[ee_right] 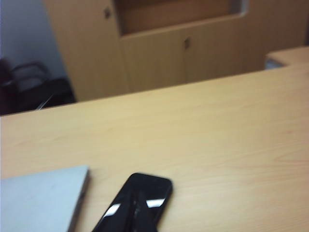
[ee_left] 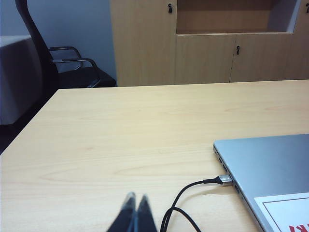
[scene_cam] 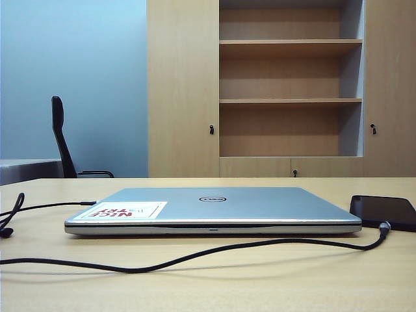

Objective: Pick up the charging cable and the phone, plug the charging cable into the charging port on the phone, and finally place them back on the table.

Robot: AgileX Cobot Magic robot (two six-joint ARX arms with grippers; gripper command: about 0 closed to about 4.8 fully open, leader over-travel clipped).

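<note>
Now the cable (scene_cam: pixel 195 250) looks plugged into the phone (scene_cam: pixel 383 211) on the desk (scene_cam: pixel 260 279) right of the laptop (scene_cam: pixel 214 208), so both clenched, empty grippers, left gripper (ee_left: pixel 134 205) near the laptop, should back away gently.

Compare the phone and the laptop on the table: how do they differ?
The phone is glossy black; the laptop is matte silver with a sticker. The phone is far smaller than the laptop. The phone lies at the table's right; the laptop sits centre. Both lie flat, each with an end of the charging cable at it.
</note>
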